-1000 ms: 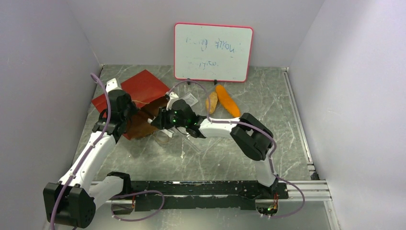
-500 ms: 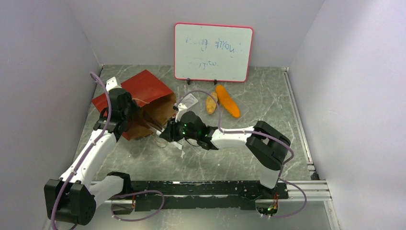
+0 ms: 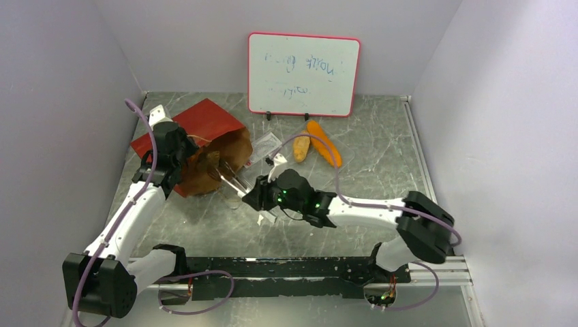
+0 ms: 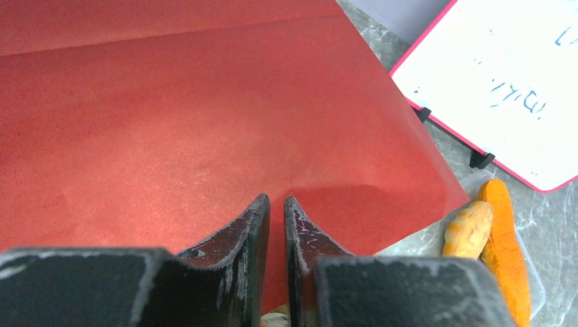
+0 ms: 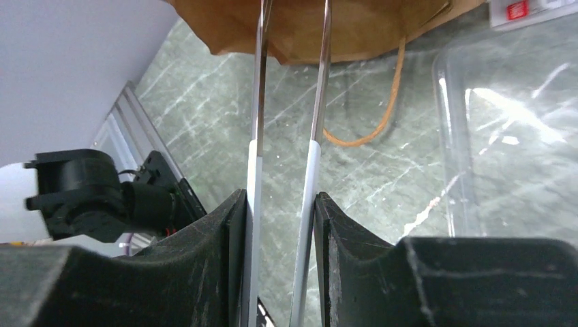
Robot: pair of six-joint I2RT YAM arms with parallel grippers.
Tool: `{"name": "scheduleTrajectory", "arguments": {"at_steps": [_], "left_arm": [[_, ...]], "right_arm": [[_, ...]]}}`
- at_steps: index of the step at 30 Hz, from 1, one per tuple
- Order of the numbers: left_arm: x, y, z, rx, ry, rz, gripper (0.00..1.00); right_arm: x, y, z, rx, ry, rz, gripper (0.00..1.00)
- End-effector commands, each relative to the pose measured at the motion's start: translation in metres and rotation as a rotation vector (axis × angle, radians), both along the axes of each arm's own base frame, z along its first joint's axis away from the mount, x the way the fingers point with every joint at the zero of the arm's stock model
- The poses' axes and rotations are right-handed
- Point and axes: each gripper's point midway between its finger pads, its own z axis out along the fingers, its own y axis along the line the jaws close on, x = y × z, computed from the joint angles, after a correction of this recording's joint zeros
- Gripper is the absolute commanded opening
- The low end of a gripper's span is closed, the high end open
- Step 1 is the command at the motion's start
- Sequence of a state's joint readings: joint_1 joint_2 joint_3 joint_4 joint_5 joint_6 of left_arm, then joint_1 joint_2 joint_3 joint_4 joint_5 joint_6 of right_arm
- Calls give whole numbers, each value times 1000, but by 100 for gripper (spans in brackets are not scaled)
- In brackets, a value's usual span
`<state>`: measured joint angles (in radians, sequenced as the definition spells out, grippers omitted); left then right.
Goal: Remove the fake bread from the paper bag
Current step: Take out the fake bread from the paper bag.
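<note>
The paper bag point(image 3: 204, 120) lies on its side at the back left, red outside, its brown mouth point(image 3: 234, 146) facing right. My left gripper point(image 3: 178, 151) is shut on the bag's upper wall and holds the mouth open; red paper point(image 4: 170, 122) fills the left wrist view around the gripper point(image 4: 276, 201). My right gripper point(image 3: 261, 195) is shut on metal tongs point(image 3: 234, 180) whose tips reach the bag's mouth point(image 5: 327, 27). From the right wrist, the right gripper point(image 5: 279, 197) clamps both tong arms point(image 5: 319, 102). Two pieces of fake bread, an orange baguette point(image 3: 324, 144) and a tan roll point(image 3: 300, 146), lie outside the bag.
A clear plastic tray point(image 5: 477, 122) lies just right of the tongs. A whiteboard point(image 3: 303, 73) stands at the back. The bag's orange loop handle point(image 5: 382, 116) rests on the marble table. White walls close in on the left, right and back.
My right arm has pulled back toward the near right, drawing the tongs out to the bag's mouth. The bag's mouth has opened wider under my left gripper.
</note>
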<state>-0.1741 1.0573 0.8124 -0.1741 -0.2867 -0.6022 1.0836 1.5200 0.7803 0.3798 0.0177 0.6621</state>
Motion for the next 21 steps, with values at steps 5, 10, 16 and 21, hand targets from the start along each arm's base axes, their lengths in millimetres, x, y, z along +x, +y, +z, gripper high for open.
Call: {"name": "scheduleTrajectory", "arguments": {"at_steps": [5,10,16,21], "left_arm": [[8,-5,23,-12,-74,-13,10],[10,-5,20,-9,-69,-17,10],[12,-8,20,-14,-72,-28,10],[12,-9,25,-13,-80,-36,10]], "right_arm": [[8,-57,58,45,-85,-191,0],[10,-98,63,6,-95,-306,0],[14,-153,60,-45,-81,-505,0],[17,-192,51,-99,-59,-661,0]]}}
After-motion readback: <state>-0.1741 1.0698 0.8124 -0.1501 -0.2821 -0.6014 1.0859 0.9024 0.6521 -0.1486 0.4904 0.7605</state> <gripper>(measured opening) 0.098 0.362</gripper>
